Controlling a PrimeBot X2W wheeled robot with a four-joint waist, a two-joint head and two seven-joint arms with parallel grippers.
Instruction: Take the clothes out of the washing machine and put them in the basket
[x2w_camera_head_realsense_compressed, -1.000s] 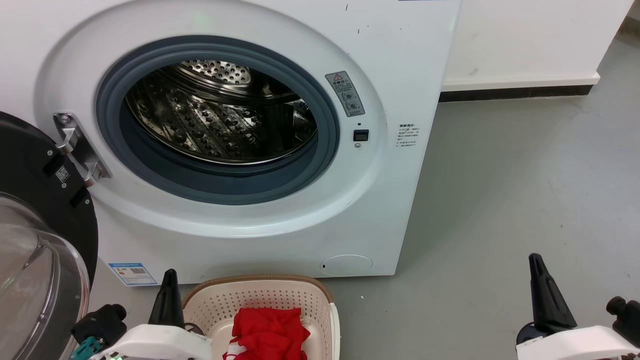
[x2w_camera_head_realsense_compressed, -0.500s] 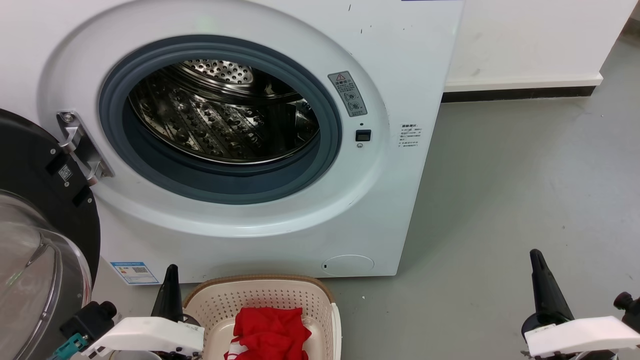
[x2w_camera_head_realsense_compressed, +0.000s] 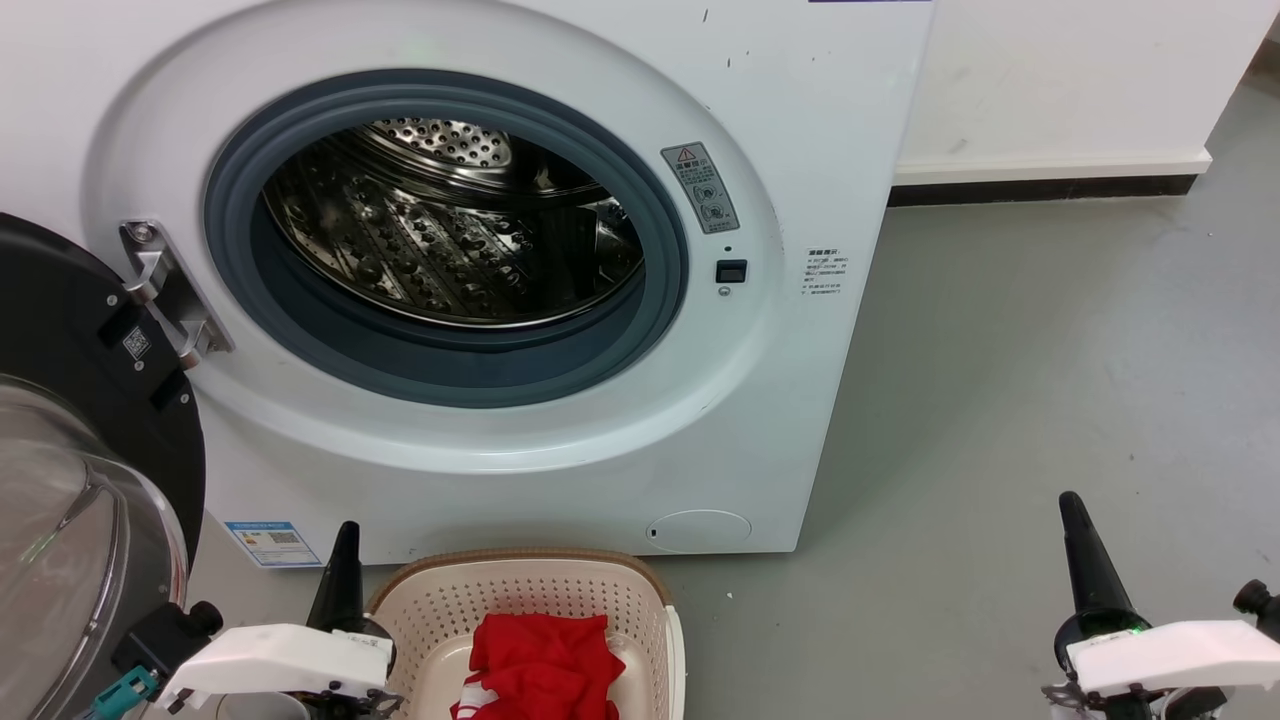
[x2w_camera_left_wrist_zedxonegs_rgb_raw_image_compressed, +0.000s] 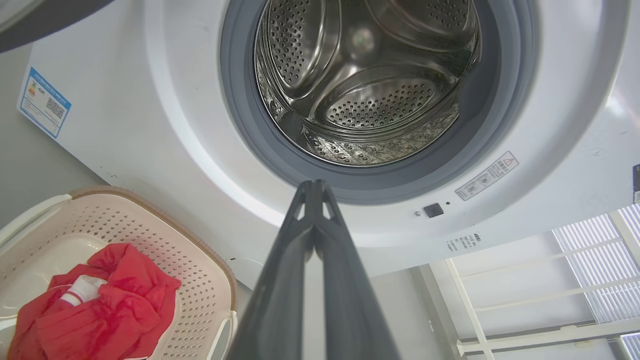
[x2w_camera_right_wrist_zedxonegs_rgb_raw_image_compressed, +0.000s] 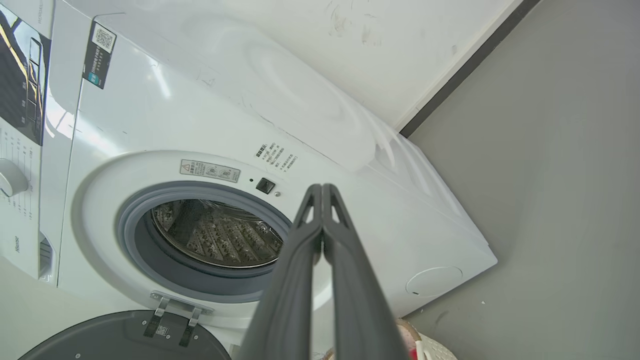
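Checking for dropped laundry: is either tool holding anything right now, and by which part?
Nothing is held. The left tool and right tool are both shut with nothing between the fingers; the clothes lie in the basket.

the washing machine (x2w_camera_head_realsense_compressed: 800, 150) was white, its porthole rim (x2w_camera_head_realsense_compressed: 225, 300) slate grey, the drum (x2w_camera_head_realsense_compressed: 440, 250) shiny silver steel dotted with round holes. the door (x2w_camera_head_realsense_compressed: 60, 300) had a black frame around clear glass. the basket (x2w_camera_head_realsense_compressed: 520, 600) was cream with small holes and a brown woven-look rim; the clothes (x2w_camera_head_realsense_compressed: 545, 660) in it were bright red with a white patch. the floor (x2w_camera_head_realsense_compressed: 1000, 400) was grey. the left end effector (x2w_camera_head_realsense_compressed: 346, 535) and right end effector (x2w_camera_head_realsense_compressed: 1072, 510) were black on white housings.
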